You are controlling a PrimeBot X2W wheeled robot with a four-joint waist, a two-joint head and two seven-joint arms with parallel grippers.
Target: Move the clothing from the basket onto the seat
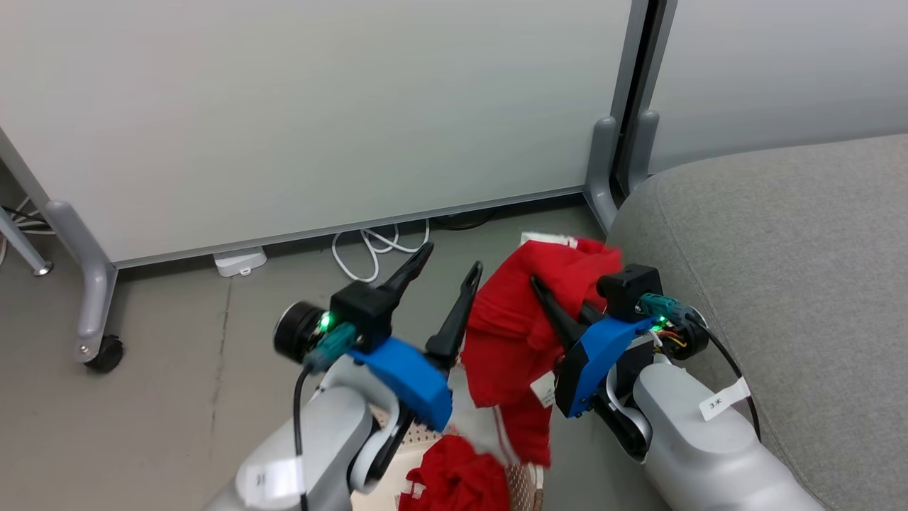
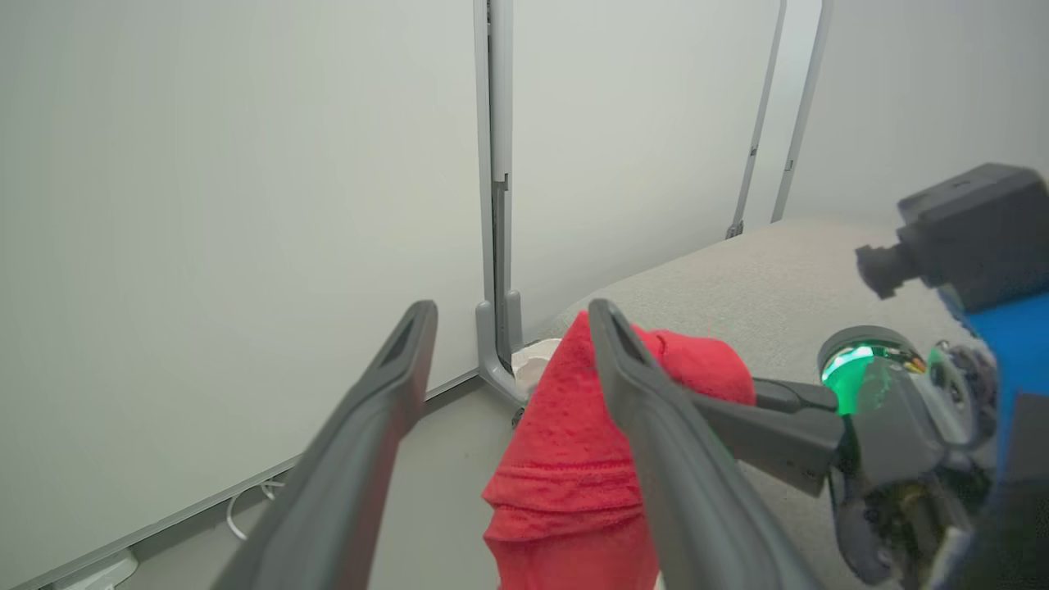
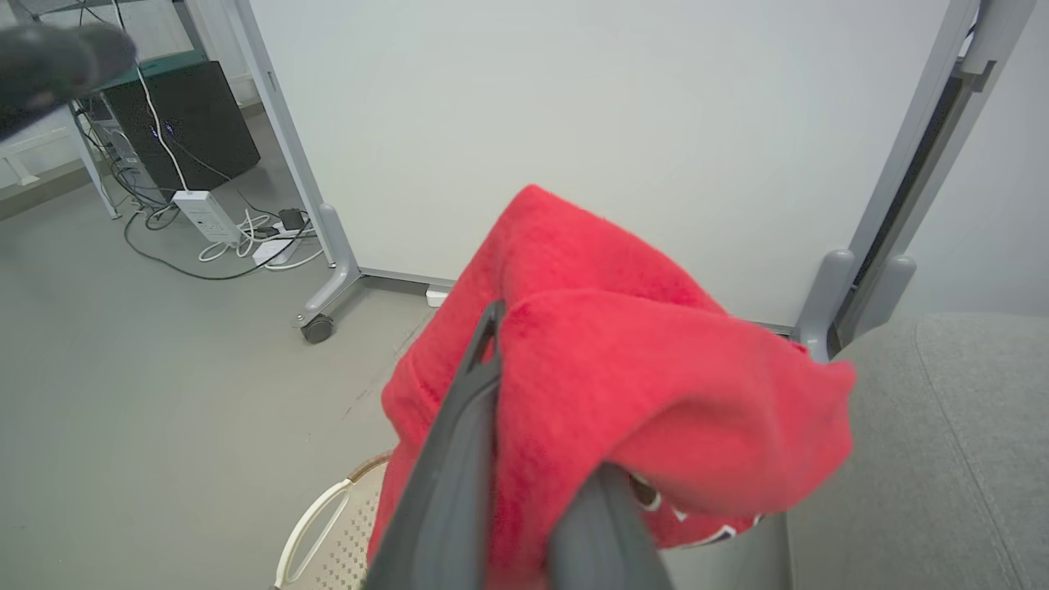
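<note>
Clothing (image 1: pixel 511 319): two red pieces; right hand (image 1: pixel 547 297) clamps one; left hand (image 1: pixel 450 259) apart

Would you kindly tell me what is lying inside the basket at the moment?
A crumpled red garment lies in the basket. The rest of its inside is covered by the left forearm and by the other red garment hanging from the shut right hand.

clothing (image 1: pixel 511 312): fuzzy cloth; seat (image 1: pixel 780 248): matt grey fabric (coarse weave); basket (image 3: pixel 352 524): perf. plastic
</note>
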